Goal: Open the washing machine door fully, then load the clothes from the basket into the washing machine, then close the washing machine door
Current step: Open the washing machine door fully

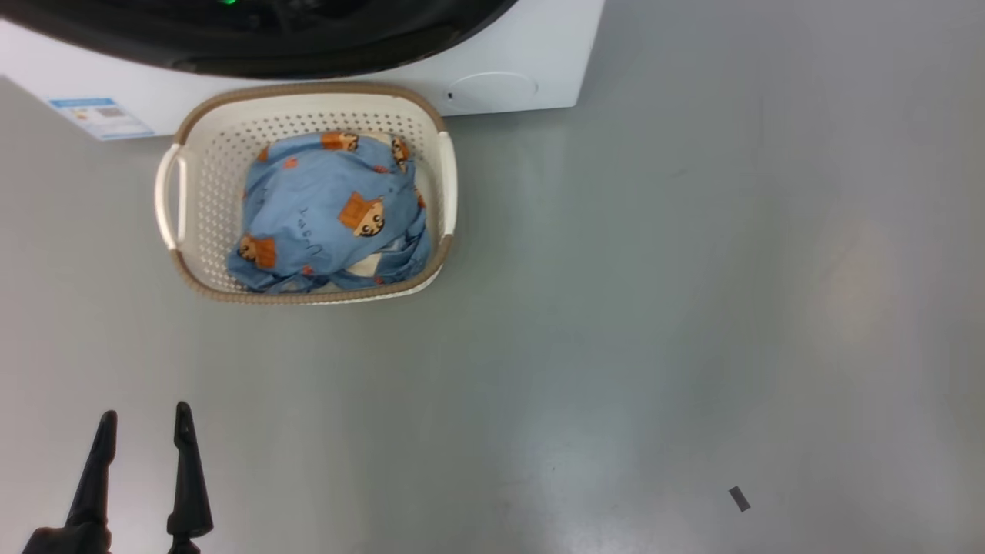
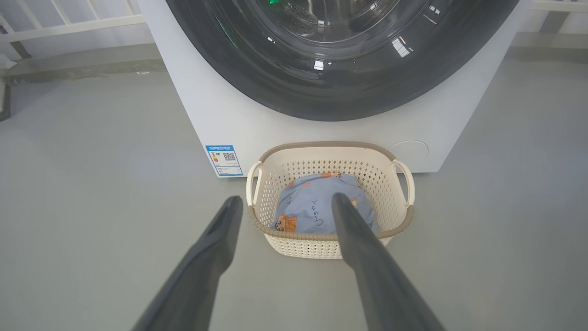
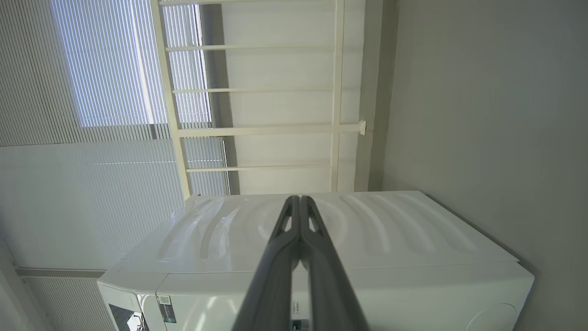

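The cream basket stands on the floor right in front of the white washing machine. Light blue clothes with orange-brown figures fill it, and a bit of cream cloth shows at their near edge. The glossy black washing machine door lies flat against the machine's front. My left gripper hangs open and empty, well short of the basket. My right gripper is shut on nothing, its tips pressed together and pointing over the machine's top.
A blue label sticker sits on the machine's lower front corner. Grey floor spreads wide to the right of the basket, with a small dark scrap lying on it. White railing and window blinds stand behind the machine.
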Robot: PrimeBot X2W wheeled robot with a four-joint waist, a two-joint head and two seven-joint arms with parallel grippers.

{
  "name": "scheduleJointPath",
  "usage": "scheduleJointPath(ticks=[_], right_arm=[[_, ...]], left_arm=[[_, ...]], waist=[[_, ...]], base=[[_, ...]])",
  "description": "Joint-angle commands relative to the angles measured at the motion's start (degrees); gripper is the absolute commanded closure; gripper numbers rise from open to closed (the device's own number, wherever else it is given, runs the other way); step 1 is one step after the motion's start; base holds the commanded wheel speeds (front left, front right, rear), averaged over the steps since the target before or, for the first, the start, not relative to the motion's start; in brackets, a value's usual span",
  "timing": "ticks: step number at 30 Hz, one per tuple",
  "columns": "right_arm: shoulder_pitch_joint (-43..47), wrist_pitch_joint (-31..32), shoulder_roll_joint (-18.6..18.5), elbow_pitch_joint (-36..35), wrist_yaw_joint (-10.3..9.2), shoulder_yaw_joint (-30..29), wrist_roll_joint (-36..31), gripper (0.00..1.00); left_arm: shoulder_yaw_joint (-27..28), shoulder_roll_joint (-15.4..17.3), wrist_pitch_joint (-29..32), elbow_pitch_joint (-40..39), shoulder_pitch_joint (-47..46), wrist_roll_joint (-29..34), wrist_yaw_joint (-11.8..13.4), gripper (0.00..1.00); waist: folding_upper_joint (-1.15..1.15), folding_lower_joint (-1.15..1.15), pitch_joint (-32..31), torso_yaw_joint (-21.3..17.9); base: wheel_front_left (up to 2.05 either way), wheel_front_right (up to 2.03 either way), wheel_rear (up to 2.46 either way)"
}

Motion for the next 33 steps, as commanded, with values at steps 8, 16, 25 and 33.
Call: scheduleJointPath(ticks=[8,16,25,33], right_arm=[[-10.2,8.8,-3.3,-1.5,0.09,3.0,-2.8,1.0],[-17.4,10.6,-3.2,-2.2,0.09,7.1,-6.9,1.0],[-23.2,11.3,-2.8,-2.1,0.09,13.3,-11.2,1.0],[-26.5,11.1,-2.3,-2.1,0.09,18.2,-13.0,1.0]], left_arm=[[1.1,0.7,-0.4,-1.4,-0.1,-1.1,0.8,0.0],[-0.7,0.7,-0.4,-1.0,-0.1,-2.1,1.6,0.0],[-2.6,0.7,-0.4,-0.7,-0.2,-4.4,2.4,0.0],[-5.0,0.7,-0.4,-0.7,-0.8,-5.6,3.2,0.0]], waist=[[0.0,0.0,3.4,4.2],[0.0,0.0,4.4,7.3],[0.0,0.0,5.6,10.4],[0.0,0.0,7.0,14.0]], base=[[0.0,0.0,0.0],[0.0,0.0,0.0],[0.0,0.0,0.0],[0.0,0.0,0.0]])
